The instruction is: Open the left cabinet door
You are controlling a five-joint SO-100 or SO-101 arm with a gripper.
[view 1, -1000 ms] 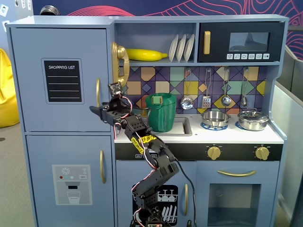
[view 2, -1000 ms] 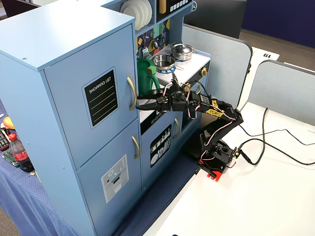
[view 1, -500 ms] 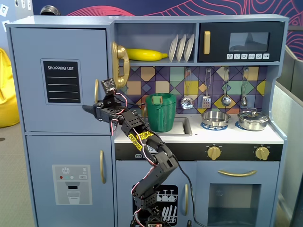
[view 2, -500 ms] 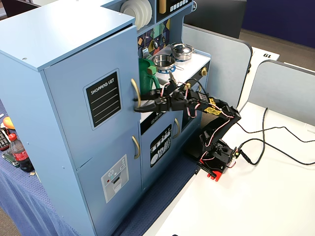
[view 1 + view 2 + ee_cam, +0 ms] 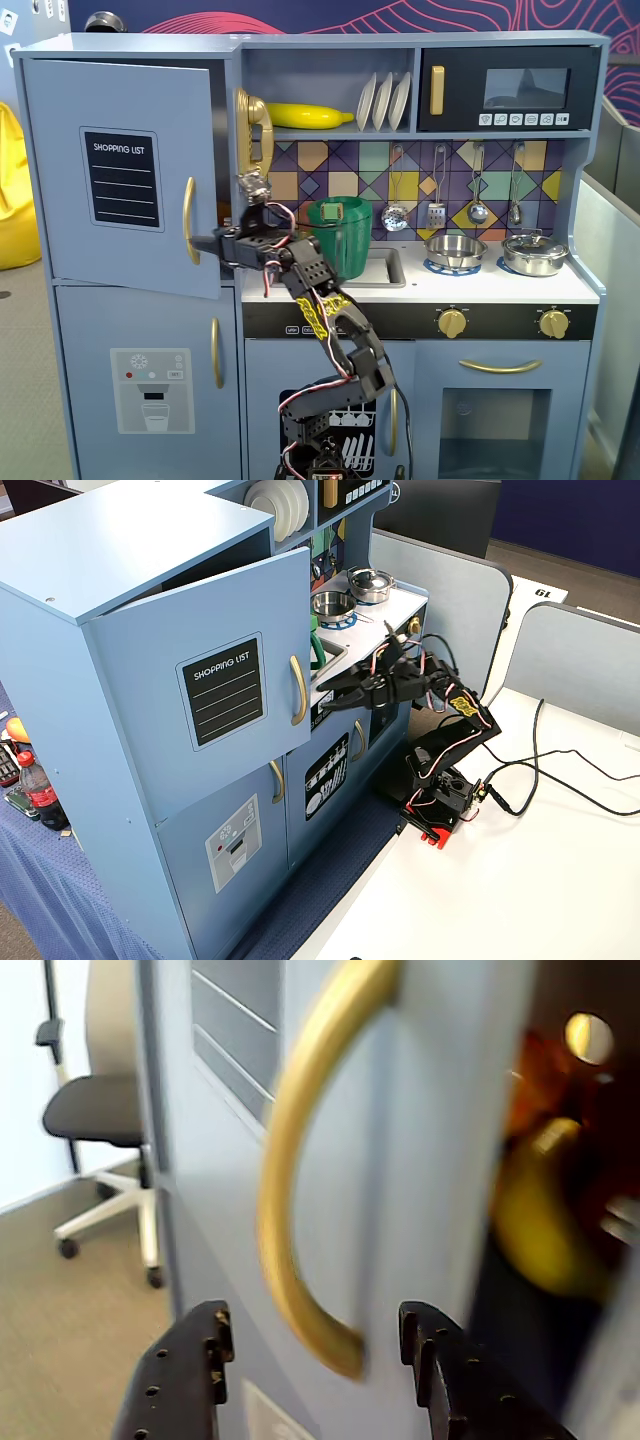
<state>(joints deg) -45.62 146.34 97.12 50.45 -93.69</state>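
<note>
The left cabinet door (image 5: 60, 200) is a blue-grey panel with a black "SHOPPING LIST" board and a curved gold handle (image 5: 188, 220). It stands partly open, swung out from the cabinet, which also shows in the other fixed view (image 5: 150, 670). My gripper (image 5: 203, 243) is open at the lower part of the handle. In the wrist view the handle (image 5: 285, 1160) curves down between my two black fingers, with my gripper (image 5: 315, 1320) level with its lower end. I cannot tell whether a finger touches it. The gripper (image 5: 325, 695) is just right of the handle (image 5: 297, 690).
Below is a blue door with a dispenser graphic (image 5: 150, 390). A green pot (image 5: 340, 235) sits in the sink behind the arm. A yellow phone (image 5: 255, 130) and a banana (image 5: 305, 115) are above. Cables (image 5: 560, 770) lie on the white table. An office chair (image 5: 100, 1110) stands beyond the door.
</note>
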